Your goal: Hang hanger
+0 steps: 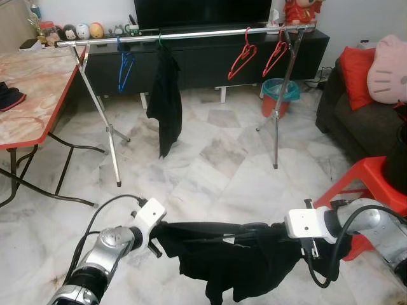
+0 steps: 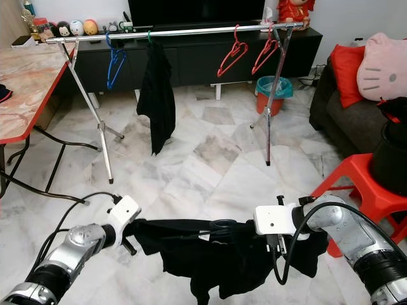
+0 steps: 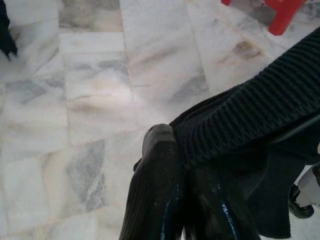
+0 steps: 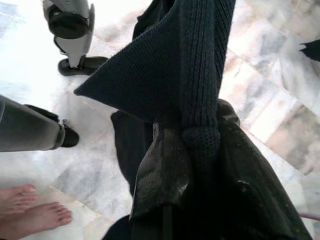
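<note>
Head view | left hand (image 1: 157, 234), right hand (image 1: 289, 236) both gripping black garment (image 1: 235, 257)

A home living room: marble floor (image 1: 216, 159), black TV cabinet (image 1: 210, 54), dark sofa (image 1: 356, 114) with cushions, and probably toy figurines (image 1: 82, 30).

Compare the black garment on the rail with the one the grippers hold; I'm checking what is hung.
The black garment on the rail hangs lengthwise from the rail; the held garment is stretched sideways between the left gripper and right gripper, well above the floor. The held one sags bunched. Both are black.
</note>
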Controlling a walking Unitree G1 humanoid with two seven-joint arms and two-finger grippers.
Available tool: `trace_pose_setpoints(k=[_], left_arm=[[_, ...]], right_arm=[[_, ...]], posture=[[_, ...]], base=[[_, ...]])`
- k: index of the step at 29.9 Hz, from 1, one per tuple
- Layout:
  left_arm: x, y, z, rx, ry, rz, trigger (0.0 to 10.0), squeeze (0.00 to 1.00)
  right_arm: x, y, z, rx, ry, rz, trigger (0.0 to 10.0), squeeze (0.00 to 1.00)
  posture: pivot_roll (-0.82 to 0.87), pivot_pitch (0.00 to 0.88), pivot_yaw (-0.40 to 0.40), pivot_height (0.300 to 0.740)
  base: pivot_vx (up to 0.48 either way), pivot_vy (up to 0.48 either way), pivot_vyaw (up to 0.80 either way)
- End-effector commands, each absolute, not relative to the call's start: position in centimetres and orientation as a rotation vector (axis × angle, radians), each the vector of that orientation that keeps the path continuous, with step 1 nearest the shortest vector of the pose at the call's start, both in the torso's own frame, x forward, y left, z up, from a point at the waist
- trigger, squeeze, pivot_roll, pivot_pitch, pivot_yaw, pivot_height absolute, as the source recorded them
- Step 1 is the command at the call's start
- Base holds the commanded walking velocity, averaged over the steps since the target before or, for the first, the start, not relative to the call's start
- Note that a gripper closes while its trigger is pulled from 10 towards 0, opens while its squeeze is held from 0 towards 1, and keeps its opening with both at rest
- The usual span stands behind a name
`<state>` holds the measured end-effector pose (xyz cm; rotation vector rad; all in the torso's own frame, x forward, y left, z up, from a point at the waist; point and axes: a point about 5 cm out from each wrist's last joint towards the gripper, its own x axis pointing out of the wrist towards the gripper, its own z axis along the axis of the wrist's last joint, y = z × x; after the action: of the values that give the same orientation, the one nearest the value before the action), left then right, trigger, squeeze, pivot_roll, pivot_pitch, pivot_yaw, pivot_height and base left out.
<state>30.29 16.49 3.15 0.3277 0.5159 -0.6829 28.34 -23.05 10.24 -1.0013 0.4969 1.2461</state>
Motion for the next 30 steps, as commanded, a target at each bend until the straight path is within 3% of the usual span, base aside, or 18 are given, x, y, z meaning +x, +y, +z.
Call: trace_pose_setpoints(k=[1,12,18,25,30], left_arm=[[31.0,19.6,4.3,0.343,0.531,-0.561,10.0,0.0],[31.5,18.3,6.0,0.322,0.509,-0.655,10.0,0.0],[32.6,16.3,8.7,0.245,0.421,-0.696,10.0,0.0],[33.1,15.0,10.2,0.201,0.376,-0.726,10.0,0.0],[32.5,14.0,9.9,0.199,0.388,-0.777,10.0,0.0]], right_arm=[[28.2,-24.6,9.5,-1.061,0.597,1.182,10.0,0.0],[29.2,-23.3,8.4,-1.055,0.536,1.035,10.0,0.0],[30.0,-21.1,5.9,-0.923,0.505,0.833,10.0,0.0],[29.1,-19.2,3.8,-0.803,0.52,0.837,10.0,0.0],[29.4,-17.3,3.8,-0.659,0.421,0.8,10.0,0.0]], posture=[[-0.11,0.0,0.048,0.74],[-0.11,0.0,0.053,0.74],[-0.1,0.0,0.056,0.74],[-0.09,0.0,0.059,0.74],[-0.09,0.0,0.062,0.74]], base=[[0.0,0.0,0.0],[0.0,0.0,0.0],[0.0,0.0,0.0],[0.0,0.0,0.0],[0.0,0.0,0.0]])
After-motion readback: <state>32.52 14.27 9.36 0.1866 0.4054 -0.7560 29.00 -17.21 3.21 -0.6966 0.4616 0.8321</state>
